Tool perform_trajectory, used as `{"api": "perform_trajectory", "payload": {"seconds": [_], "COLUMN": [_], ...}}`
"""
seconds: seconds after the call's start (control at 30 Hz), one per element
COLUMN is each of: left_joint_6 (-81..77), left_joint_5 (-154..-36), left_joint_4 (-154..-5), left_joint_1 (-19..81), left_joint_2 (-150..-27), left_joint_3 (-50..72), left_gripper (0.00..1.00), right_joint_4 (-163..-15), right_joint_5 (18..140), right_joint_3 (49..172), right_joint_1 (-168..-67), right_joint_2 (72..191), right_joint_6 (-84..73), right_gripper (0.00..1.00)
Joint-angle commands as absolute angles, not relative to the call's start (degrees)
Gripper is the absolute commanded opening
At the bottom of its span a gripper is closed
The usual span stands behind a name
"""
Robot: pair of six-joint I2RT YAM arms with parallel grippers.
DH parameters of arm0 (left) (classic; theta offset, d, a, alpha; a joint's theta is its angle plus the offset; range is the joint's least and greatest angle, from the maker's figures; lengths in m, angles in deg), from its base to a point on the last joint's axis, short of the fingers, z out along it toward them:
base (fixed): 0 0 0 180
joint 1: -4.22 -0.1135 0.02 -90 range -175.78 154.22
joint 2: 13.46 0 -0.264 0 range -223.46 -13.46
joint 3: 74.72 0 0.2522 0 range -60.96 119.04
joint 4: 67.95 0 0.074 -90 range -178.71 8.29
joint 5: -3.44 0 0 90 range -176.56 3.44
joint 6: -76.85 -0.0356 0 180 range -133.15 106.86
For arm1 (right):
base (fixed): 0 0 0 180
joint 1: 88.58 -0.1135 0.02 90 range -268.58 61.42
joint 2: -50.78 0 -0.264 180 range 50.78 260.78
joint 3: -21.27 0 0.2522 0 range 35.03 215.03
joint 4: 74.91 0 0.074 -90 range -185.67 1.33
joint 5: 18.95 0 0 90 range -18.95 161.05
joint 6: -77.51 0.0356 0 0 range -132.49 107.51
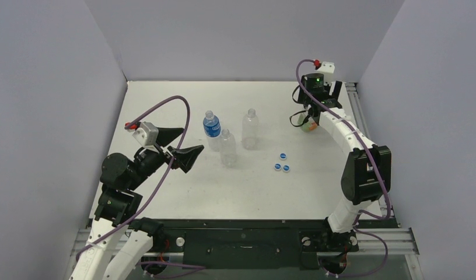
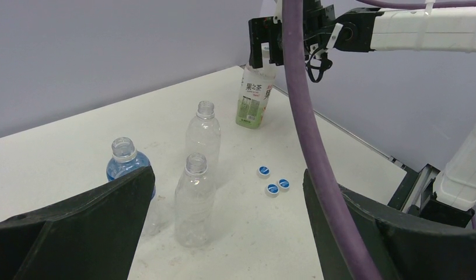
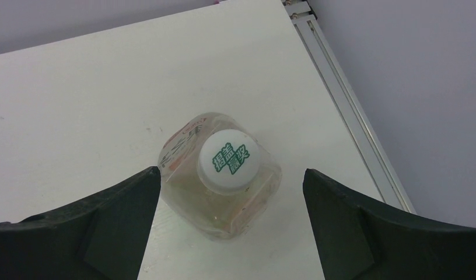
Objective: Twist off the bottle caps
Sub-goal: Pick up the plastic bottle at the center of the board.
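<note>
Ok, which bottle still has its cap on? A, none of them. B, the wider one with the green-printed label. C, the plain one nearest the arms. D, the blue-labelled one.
B: the right wrist view looks down on the white cap sitting on the wider labelled bottle, whereas the blue-labelled bottle and both plain bottles show open necks, with three blue caps lying on the table.

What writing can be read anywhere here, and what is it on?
"果之茶": label of the wide bottle; the finer print below is unreadable.
"揭盖赢奖", as best I can read: green characters on its white cap.
Blue caps: white print, too small to read.
Blue-labelled bottle: label blurred.
</note>
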State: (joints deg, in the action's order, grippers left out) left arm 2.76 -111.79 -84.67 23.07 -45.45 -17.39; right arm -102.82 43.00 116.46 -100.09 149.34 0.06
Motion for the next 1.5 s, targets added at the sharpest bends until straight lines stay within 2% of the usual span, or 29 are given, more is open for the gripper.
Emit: {"api": "perform_trajectory", "payload": {"seconds": [0.0, 0.23, 0.37, 0.43, 0.6, 0.67, 0.9, 0.97, 1.13, 1.3, 1.47], "left_joint_6": [2.24, 2.32, 1.97, 1.87, 1.5, 1.05, 0.83, 0.3, -0.92, 5.99, 10.01], "left_joint_5": [-110.75, -110.92, -110.67, -110.61, -111.19, -112.34, -117.67, -118.46, -120.99, -124.29, -127.82], "left_joint_4": [-83.9, -83.83, -84.1, -84.16, -84.3, -84.3, -82.61, -82.59, -80.27, -74.58, -71.98], "left_joint_1": [22.85, 22.86, 22.85, 22.85, 22.85, 22.85, 22.93, 22.94, 22.94, 23.02, 23.32], "left_joint_2": [-45.23, -45.83, -46.15, -46.38, -46.35, -46.07, -44.93, -44.99, -44.96, -44.31, -43.53], "left_joint_3": [-14.21, -14.27, -13.69, -13.6, -14.69, -15.63, -18.19, -18.55, -19.58, -20.84, -20.79], "left_gripper": [0.97, 0.97, 0.97, 0.97, 0.97, 0.97, 0.97, 0.97, 0.97, 0.96, 0.96], "right_joint_4": [-98.12, -95.44, -94.96, -93.98, -93.05, -92.84, -93.8, -94.88, -98.94, -104.94, -112.35], "right_joint_5": [38.99, 39.66, 40.75, 41.25, 42.19, 42.47, 42.9, 42.58, 45.29, 57.24, 73.32], "right_joint_3": [118.36, 119.61, 119.03, 117.72, 115.73, 114.98, 111.94, 110.44, 107.9, 106.9, 109.13], "right_joint_1": [-100.09, -99.66, -99.65, -99.65, -99.65, -99.68, -101.76, -103.09, -108.45, -114.21, -119.35], "right_joint_2": [149.83, 153.16, 153.56, 153.0, 150.81, 149.21, 140.25, 137.02, 125.81, 114.25, 108.16], "right_joint_6": [-2.59, -4.62, -3.87, -3.32, -2.07, -1.73, -0.14, -0.1, 0.74, 3.76, 4.83], "right_gripper": [0.86, 0.82, 0.73, 0.64, 0.31, 0.22, 0.03, 0.0, 0.0, 0.0, 0.0]}}
